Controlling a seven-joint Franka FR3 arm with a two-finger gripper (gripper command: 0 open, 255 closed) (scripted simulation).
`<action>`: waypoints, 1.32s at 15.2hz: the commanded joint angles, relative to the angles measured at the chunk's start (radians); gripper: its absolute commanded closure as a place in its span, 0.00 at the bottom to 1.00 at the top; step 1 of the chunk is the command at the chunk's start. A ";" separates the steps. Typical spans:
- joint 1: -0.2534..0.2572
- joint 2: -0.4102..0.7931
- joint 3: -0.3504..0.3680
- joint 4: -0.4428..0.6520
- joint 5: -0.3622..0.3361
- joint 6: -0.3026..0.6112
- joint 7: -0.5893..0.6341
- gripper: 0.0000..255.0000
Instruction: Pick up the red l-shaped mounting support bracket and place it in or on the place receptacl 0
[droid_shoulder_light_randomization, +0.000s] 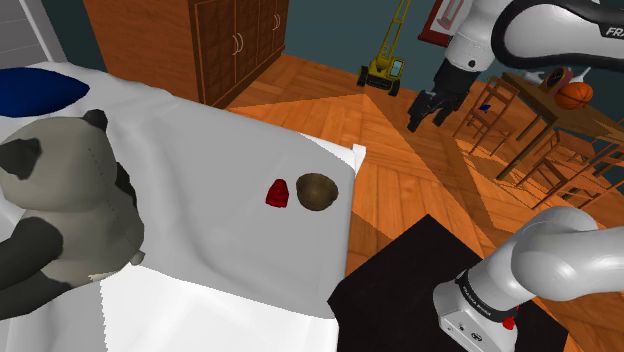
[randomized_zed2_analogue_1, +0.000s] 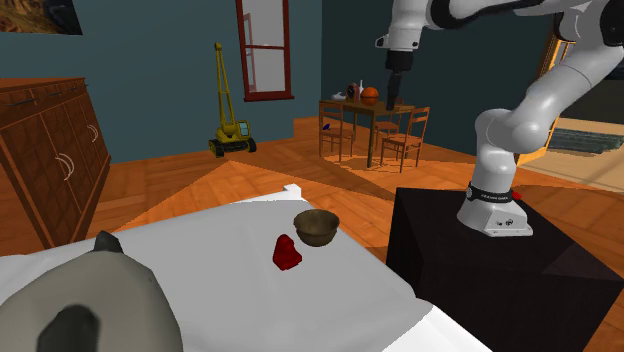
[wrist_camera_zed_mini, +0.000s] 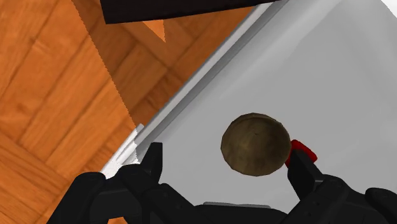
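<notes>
Hanging high over the sheet, near the bed's edge: claw (droid_shoulder_light_randomization: 428, 110), fingers spread wide, nothing held.

Item 1. Black stand (randomized_zed2_analogue_1: 480, 285), beside the bed, nearest the arm's base.

Item 2. Bed with white sheet (droid_shoulder_light_randomization: 200, 150). It carries both task things near the edge that faces the stand.

Item 3. Brown bowl (droid_shoulder_light_randomization: 317, 191), empty, upright; judged to be the receptacle. Of the two things it lies closer to the claw.

Item 4. Red bracket (droid_shoulder_light_randomization: 277, 193), on the sheet just beside the bowl, on the bowl's far side from the claw. The reach must therefore go down and past the bowl. Its long axis cannot be told.

Item 5. Plush panda (droid_shoulder_light_randomization: 60, 210), well apart, further along the bed.

Views compared: the shoulder view shows a narrow gap between bracket and bowl. In the wrist view one finger (wrist_camera_zed_mini: 299, 167) covers part of the bracket (wrist_camera_zed_mini: 304, 151), though the fingers' spread is plainest there.
</notes>
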 joint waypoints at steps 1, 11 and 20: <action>0.005 0.046 0.019 -0.026 0.007 0.074 0.029 0.00; 0.010 0.358 0.104 -0.032 -0.003 0.387 0.165 0.00; 0.009 0.704 0.158 0.089 -0.102 0.599 0.326 0.00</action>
